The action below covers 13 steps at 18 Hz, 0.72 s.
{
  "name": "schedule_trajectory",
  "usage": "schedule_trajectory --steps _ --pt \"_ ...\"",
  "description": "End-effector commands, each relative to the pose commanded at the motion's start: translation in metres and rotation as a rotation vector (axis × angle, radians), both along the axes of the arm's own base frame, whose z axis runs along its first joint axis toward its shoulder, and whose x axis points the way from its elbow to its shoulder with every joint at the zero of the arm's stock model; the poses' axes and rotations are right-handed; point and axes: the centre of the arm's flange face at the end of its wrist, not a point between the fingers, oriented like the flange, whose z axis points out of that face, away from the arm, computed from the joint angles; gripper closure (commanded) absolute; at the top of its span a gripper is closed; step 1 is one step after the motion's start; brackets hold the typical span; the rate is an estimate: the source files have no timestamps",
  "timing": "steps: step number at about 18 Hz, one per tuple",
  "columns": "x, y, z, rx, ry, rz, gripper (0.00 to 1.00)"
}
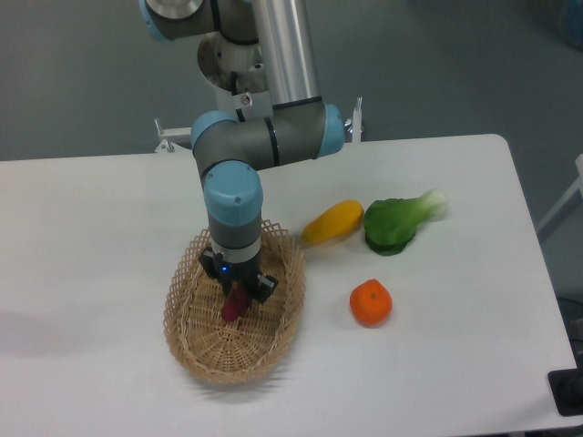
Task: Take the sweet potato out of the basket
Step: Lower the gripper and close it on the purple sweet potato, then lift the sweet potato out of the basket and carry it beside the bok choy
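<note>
The gripper (239, 293) is seen lowered into the basket (196, 341), with the arm's wrist held upright above it. The 2 fingers (260, 287) are drawn in close around the upper end of the sweet potato (233, 307), which is pinched between them; only a narrow gap, filled by the tuber, is left between the fingers. The sweet potato is shown inside the basket, near its middle, tilted with its lower end pointing down toward the woven floor; whether that end is touching the wicker cannot be told. The basket is placed on the white tabletop (91, 237), on its left-front part. To the right of the basket, a yellow vegetable (332, 222) is laid just beside the rim, and a green leafy vegetable (398, 221) is found touching or nearly touching the yellow one's right end. An orange (371, 302) is set apart on the tabletop, in front of the greens
</note>
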Motion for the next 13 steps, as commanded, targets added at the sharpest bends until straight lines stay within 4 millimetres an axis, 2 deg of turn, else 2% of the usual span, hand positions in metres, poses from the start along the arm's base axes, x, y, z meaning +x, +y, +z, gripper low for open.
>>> schedule_trajectory --steps 4,9,10,13 --pt "-0.003 0.001 0.004 0.003 0.011 0.001 0.68" --pt "-0.015 -0.005 0.028 0.01 0.073 -0.044 0.68" --pt "-0.023 -0.009 0.031 -0.005 0.099 -0.044 0.68" --pt "-0.064 -0.019 0.07 0.029 0.157 -0.032 0.68"
